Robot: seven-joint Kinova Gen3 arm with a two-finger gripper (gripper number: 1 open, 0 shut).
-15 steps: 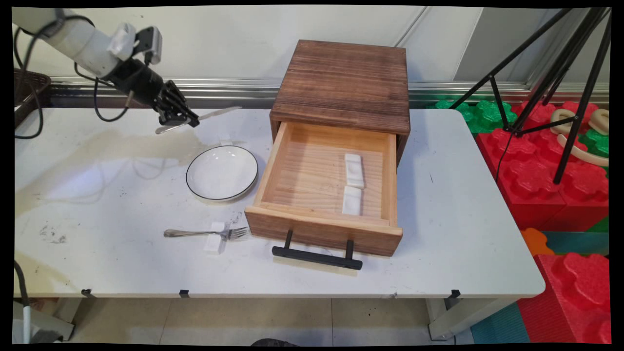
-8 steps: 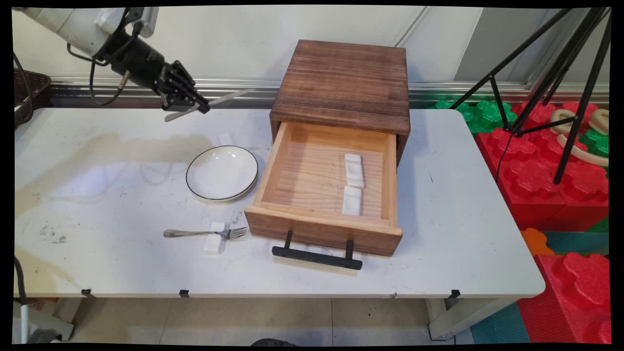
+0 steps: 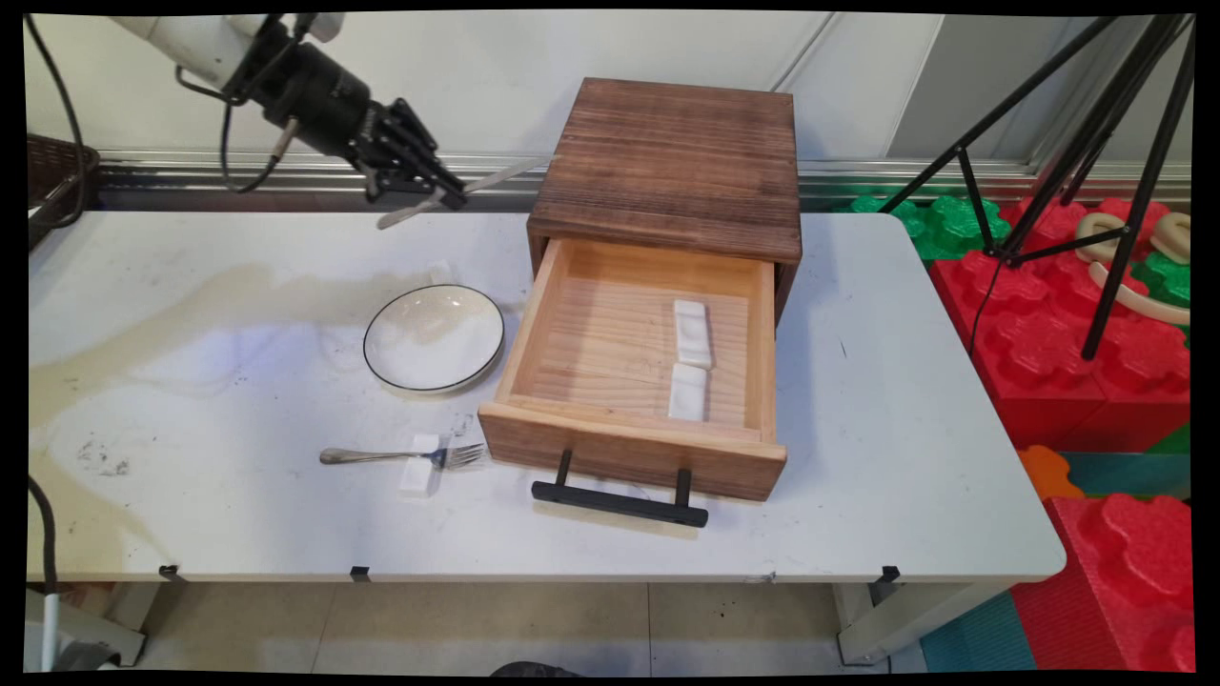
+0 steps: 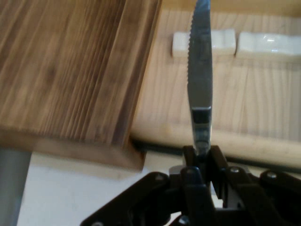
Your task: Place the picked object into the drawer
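We see the gripper (image 3: 440, 193) clamped on a knife (image 3: 505, 175), raised above the table's (image 3: 905, 400) far left, just left of the wooden box (image 3: 672, 162). Only the hand view shows the blade (image 4: 200, 66) is serrated, pointing toward two white rests (image 4: 204, 43) in the open drawer (image 3: 634, 448); only the main view shows the plate (image 3: 434, 338) and fork (image 3: 400, 456) nearer.

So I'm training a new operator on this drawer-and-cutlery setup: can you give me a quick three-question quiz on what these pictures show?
1. True or false: the gripper is shut on a knife.
2. How many white rests lie inside the open drawer?
3. Where is the fork?
A. on the plate
B. across a white rest on the table, left of the drawer front
C. on top of the wooden box

Key
1. True; the hand view shows the knife's handle clamped between the fingers.
2. Two, end to end.
3. B
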